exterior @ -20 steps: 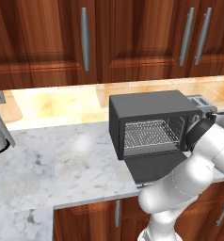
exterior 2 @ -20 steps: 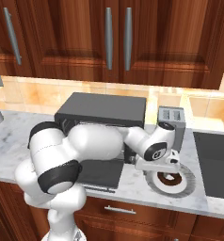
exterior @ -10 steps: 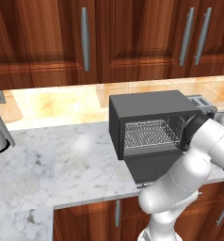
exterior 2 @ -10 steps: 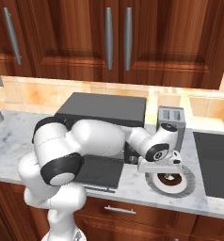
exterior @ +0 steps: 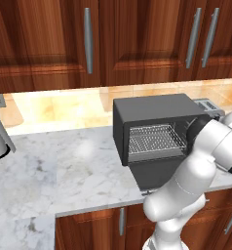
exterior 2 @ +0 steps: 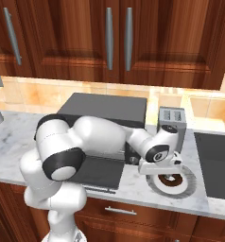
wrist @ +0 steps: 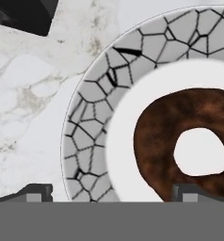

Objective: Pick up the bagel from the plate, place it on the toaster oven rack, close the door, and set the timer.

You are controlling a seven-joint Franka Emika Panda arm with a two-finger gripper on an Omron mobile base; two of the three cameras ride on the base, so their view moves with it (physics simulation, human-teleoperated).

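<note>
The dark brown bagel (wrist: 180,141) lies on the white centre of the plate (wrist: 90,141), whose rim has a cracked grey pattern. My gripper (wrist: 113,193) hangs open just above the plate. One fingertip (wrist: 187,192) is over the bagel's near edge and the other fingertip (wrist: 38,192) is over the marble beside the plate. From the right base, the gripper (exterior 2: 164,171) covers part of the bagel (exterior 2: 175,180) on the plate (exterior 2: 190,182). The toaster oven stands with its door (exterior: 157,171) folded down and the wire rack (exterior: 154,139) bare.
A small silver slot toaster (exterior 2: 172,120) stands just behind the plate, right of the dark oven (exterior 2: 105,111). A dark panel (exterior 2: 216,165) lies in the counter to the right. The open door's corner (wrist: 24,14) lies close to the plate. Wooden cabinets hang overhead.
The hand has come down a little closer over the plate and the arm's elbow has swung. The jaws stay equally wide and the bagel has not moved.
</note>
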